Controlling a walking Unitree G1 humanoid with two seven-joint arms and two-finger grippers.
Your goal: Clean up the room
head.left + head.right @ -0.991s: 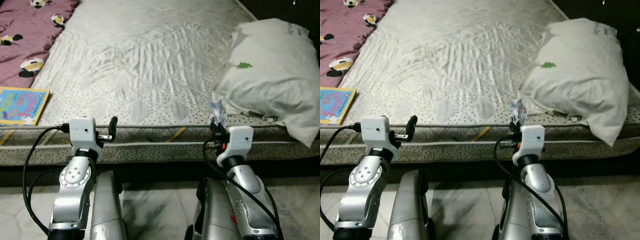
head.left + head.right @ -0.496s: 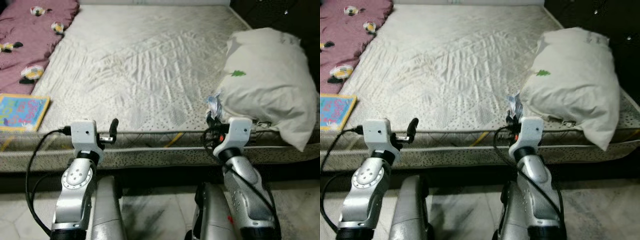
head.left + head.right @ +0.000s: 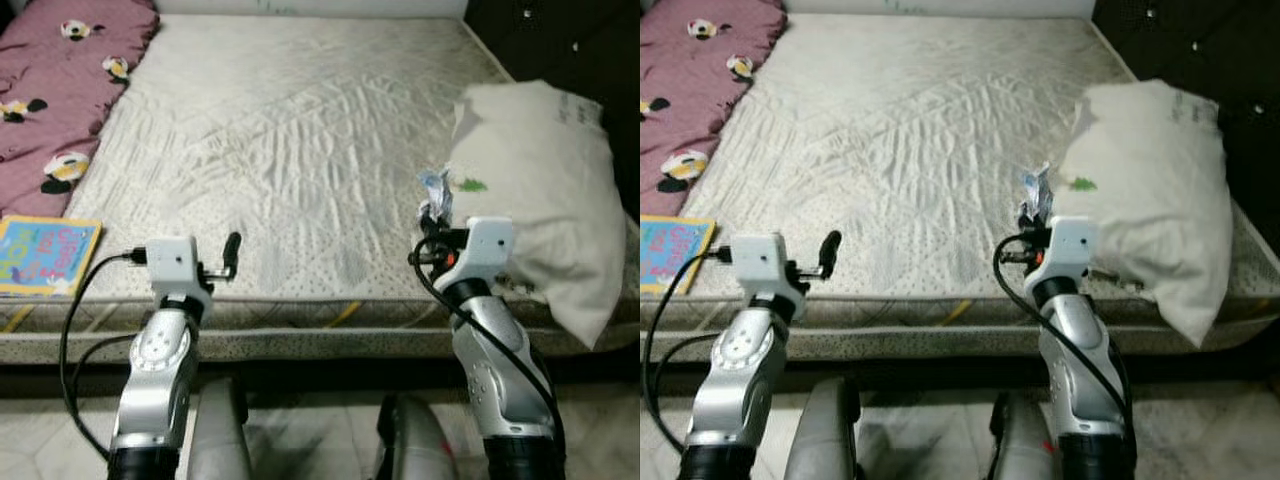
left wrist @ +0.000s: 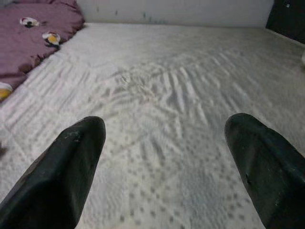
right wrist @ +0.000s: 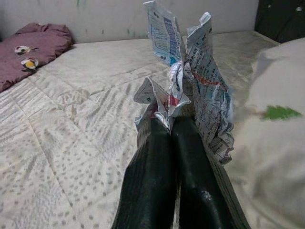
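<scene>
One crumpled paper wrapper (image 5: pixel 190 81) is sitting pinched in my right gripper (image 5: pixel 171 126), both black fingers (image 5: pixel 152 171) squeezed together on its lower end. Printed sheet is sticking up past the fingertips, white with blue and red print. In the head views the wrapper (image 3: pixel 435 190) is showing just above the right wrist, which is hovering over the near edge of the mattress (image 3: pixel 290 130), right beside the pillow (image 3: pixel 545 190). Can't tell if paper and pillow are touching.

Pillow is lying at the mattress's right side, white with a small green mark (image 5: pixel 279 112), one corner drooping past the near edge.

My left gripper (image 4: pixel 162 143) is holding nothing, fingers (image 4: pixel 71 162) spread wide apart, pointing out across the bare quilted mattress. In the head views it (image 3: pixel 828 245) is sitting over the near-left part of the mattress, well apart from the right one.

Further left, a colourful book (image 3: pixel 45 255) is lying flat at the mattress's near-left corner. Beyond it, a maroon blanket (image 3: pixel 60 90) with small white-and-black figures is running along the left side toward the far end. Pale tiled floor (image 3: pixel 310 440) is showing below the mattress edge, between my arms.
</scene>
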